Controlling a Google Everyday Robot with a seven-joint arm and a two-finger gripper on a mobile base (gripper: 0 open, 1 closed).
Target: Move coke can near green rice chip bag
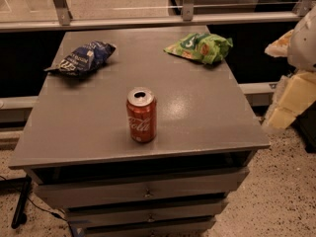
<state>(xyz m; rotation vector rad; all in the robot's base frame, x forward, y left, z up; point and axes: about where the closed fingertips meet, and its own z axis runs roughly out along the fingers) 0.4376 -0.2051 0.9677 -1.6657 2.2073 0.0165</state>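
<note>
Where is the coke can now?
In the camera view, the coke can stands upright at the front middle of the table, apart from the green rice chip bag at back right; the gripper hangs beyond the table's right edge.

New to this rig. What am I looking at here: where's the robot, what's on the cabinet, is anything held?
There is one camera view, looking down on a grey cabinet top with drawers below; where the camera is mounted is not on record. The robot is a mobile base with one arm and a two-finger gripper. Only its pale cream parts show, with the gripper at the right edge, beside the cabinet and off its top. On the top, a coke can stands upright near the front middle. A green rice chip bag lies at the back right and a dark blue chip bag at the back left. The three are well apart, and the gripper touches none of them.
</note>
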